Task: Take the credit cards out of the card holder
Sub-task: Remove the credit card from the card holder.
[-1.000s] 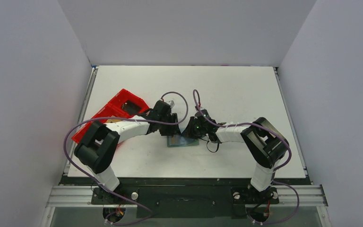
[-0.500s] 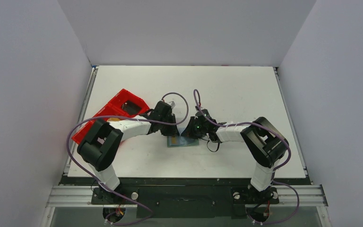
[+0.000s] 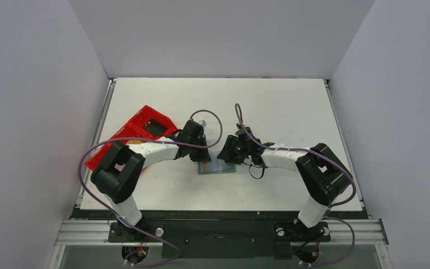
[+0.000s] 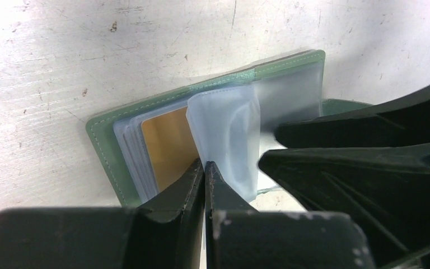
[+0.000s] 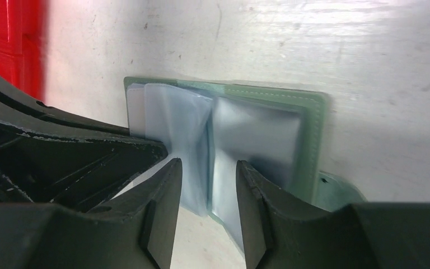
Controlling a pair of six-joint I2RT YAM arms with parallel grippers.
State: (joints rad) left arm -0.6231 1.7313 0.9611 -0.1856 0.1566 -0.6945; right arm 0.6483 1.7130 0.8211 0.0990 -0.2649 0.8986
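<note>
Card holder (image 3: 216, 167) lies open and flat on the desk (image 3: 280, 106), about mid-desk, right between my two arms. It is grey-green with a stitched border, and its side tab (image 5: 336, 193) pokes out at the edge nearest the right tool. Inside are clear plastic pages. One clear sleeve (image 4: 229, 129) is lifted up off the stack and curls over the middle fold. My left tool (image 4: 204, 168) is fully closed, fingertips pressed together right at the lower edge of that raised sleeve, and it looks pinched on the sleeve edge. The gold card (image 4: 165, 145) shows in the pocket just left of the raised sleeve and is tucked inside the holder, not out. Pale bluish edges are stacked beside it further left; I can't tell whether those are cards or more sleeves. My right tool (image 5: 204, 168) has its jaws partly apart and grips nothing. It sits low over the holder's right half, with the sleeve fold seen through the gap between its fingers. The two tools are close together, nearly nose to nose over the holder. The red tray (image 3: 140, 131) sits at the desk's left side, behind the left arm, well apart from the holder.
</note>
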